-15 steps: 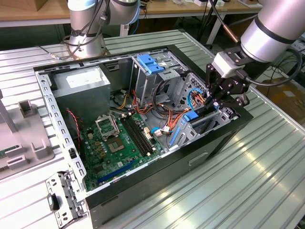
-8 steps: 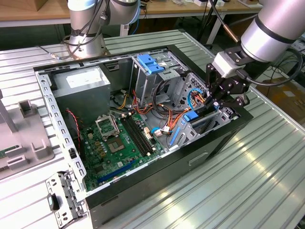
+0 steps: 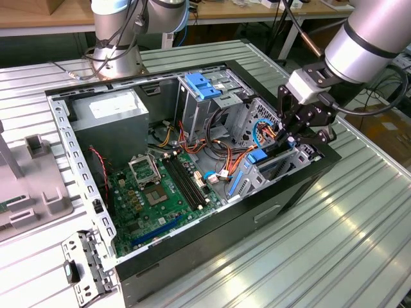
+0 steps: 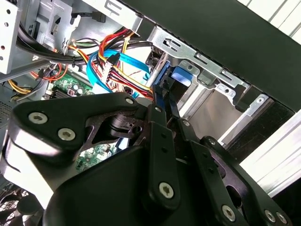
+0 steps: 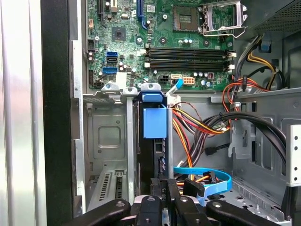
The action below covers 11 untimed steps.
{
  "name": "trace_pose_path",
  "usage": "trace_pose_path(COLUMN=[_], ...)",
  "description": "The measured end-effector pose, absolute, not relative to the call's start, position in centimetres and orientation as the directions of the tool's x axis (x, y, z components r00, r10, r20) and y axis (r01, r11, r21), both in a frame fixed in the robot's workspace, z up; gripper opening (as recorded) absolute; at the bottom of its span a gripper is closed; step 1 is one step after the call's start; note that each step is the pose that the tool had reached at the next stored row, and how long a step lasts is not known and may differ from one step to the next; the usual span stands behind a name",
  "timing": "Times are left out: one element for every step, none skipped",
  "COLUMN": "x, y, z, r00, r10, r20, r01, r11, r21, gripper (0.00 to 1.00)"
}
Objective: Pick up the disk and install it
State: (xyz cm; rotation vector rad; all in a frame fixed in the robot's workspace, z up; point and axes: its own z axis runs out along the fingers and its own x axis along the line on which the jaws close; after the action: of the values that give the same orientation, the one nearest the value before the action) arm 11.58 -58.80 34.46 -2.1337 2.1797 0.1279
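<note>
1. An open black desktop computer case (image 3: 302, 186) lies on its side on a ribbed metal counter (image 3: 359, 244), with a green motherboard (image 3: 154, 199) exposed inside it.
2. In the exterior view, the silver robot arm (image 3: 369, 38) reaches in from the exterior view's right, and its black hand (image 3: 297, 136) is lowered into the drive bay at the case's front corner.
3. The disk, a flat drive with blue plastic side rails (image 5: 154, 123), stands on edge in a slot of the grey metal drive cage (image 5: 108, 136), beside an empty slot in the same cage.
4. In the first wrist view, the black fingers (image 5: 160, 188) sit close together at the near end of the disk; they appear pinched on its edge, though the contact itself is partly hidden.
5. In the second wrist view, the fingers (image 4: 162, 108) converge on a blue rail piece (image 4: 181, 75) at the cage rim.
6. A light blue flat data cable (image 5: 207, 181) and bundles of red, orange and yellow wires (image 5: 193, 122) lie just beside the disk.
7. A large grey metal box with a white sticker (image 3: 109, 119) sits at the case's far end, well apart from the hand.
8. An upright grey cage with a blue plastic latch (image 3: 202, 86) stands near the back wall of the case.
</note>
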Motion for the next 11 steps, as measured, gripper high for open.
trace_pose_path(x=[11.59,11.59,11.6,11.6,11.6,11.6,11.6,11.6,11.6,11.6,11.6], y=[-58.78,-58.75,-58.72,-58.72,-58.72,-58.72,-58.72,-58.71,-58.71,-58.72,-58.72], z=[34.45,34.46,34.46,34.46,34.46,34.45,34.44,34.42,34.37,34.35,34.33], r00=[-0.021,-0.02,-0.02,-0.02,-0.02,-0.02,-0.02,-0.02,-0.02,-0.02,-0.02], r10=[-0.992,-0.992,-0.992,-0.992,-0.992,-0.992,-0.992,-0.992,-0.992,-0.992,-0.992], r20=[-0.122,-0.122,-0.122,-0.122,-0.122,-0.122,-0.122,-0.122,-0.122,-0.122,-0.122], r01=[-1.0,-1.0,-1.0,-1.0,-1.0,-1.0,-1.0,-1.0,-1.0,-1.0,-1.0], r11=[0.021,0.021,0.021,0.021,0.021,0.021,0.021,0.021,0.021,0.021,0.021], r21=[-0.002,-0.002,-0.002,-0.002,-0.002,-0.002,-0.002,-0.002,-0.001,-0.001,-0.001], gripper=[0.17,0.17,0.17,0.17,0.17,0.17,0.17,0.17,0.17,0.17,0.17])
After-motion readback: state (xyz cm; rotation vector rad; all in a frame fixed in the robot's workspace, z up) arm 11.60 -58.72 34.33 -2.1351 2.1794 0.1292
